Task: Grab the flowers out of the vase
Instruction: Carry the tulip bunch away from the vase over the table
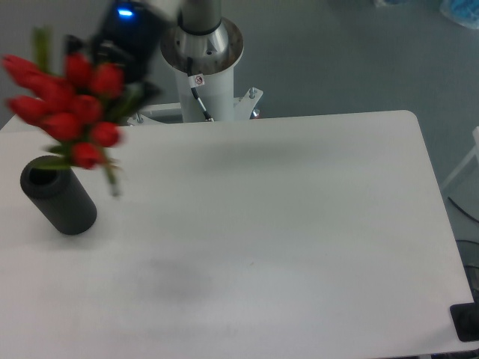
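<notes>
The flowers are out of the vase and up in the air, blurred. The red heads are bunched to the left, and the stem ends trail down to the right, past the vase's open mouth. So the bunch's long axis runs on a slant, heads up-left and stems down-right. The gripper sits at the bunch's upper right (too smeared and leaf-covered to say how its fingers stand). The vase stands upright on the table, just below the flowers.

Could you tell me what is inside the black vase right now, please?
The vase's mouth looks dark and hollow, no stems visibly in it; the blurred flowers hang above, partly covering its rim, and its bottom is hidden.
</notes>
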`<state>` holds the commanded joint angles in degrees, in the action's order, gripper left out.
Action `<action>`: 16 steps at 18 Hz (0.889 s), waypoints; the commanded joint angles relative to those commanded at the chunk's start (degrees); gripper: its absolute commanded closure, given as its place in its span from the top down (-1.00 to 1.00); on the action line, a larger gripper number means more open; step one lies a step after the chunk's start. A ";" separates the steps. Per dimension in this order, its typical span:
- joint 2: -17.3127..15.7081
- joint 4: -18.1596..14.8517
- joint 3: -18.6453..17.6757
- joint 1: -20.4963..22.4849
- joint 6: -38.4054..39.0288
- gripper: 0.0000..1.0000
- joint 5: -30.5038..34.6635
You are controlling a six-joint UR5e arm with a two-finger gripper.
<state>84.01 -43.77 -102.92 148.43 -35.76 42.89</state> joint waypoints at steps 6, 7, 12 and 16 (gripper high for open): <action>5.37 0.00 0.70 6.78 -9.06 -0.14 0.09; 6.24 0.09 0.88 8.01 -9.85 -0.13 -0.09; 7.83 -0.09 2.20 8.81 -10.48 -0.14 0.35; 8.01 0.00 1.32 8.46 -10.56 -0.14 0.53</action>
<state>92.02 -43.77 -101.60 156.89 -46.32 43.42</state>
